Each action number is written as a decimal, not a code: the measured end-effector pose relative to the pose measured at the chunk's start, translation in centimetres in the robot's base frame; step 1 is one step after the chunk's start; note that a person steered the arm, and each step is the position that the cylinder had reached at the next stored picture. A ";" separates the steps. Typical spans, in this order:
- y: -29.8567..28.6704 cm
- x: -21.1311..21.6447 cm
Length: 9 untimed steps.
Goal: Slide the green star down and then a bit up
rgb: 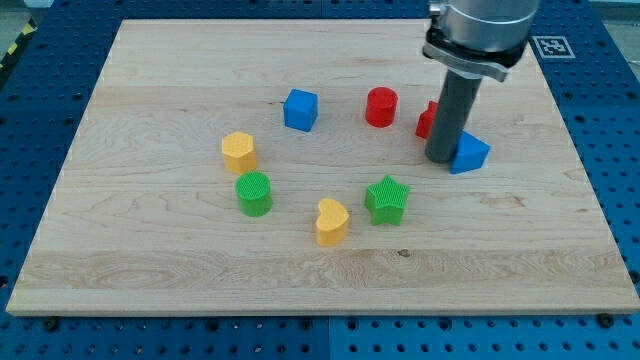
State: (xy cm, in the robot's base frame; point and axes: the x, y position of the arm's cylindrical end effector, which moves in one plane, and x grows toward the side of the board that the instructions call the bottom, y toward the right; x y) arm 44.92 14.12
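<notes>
Your green star (387, 200) lay at seven o'clock from my tip (441, 159); there was no pincer, nothing held.

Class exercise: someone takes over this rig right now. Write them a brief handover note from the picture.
My tip rests on the board at the view's right, against the blue block, with a red block partly hidden behind the rod.
The green star lies toward the view's bottom-left of the tip, untouched.
Done: nothing visible.
Left: reach the star, slide it down, then slightly up.
</notes>
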 end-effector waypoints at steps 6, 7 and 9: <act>-8.9 2.8; -9.1 5.4; -11.0 7.3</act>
State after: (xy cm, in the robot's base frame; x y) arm 52.23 3.14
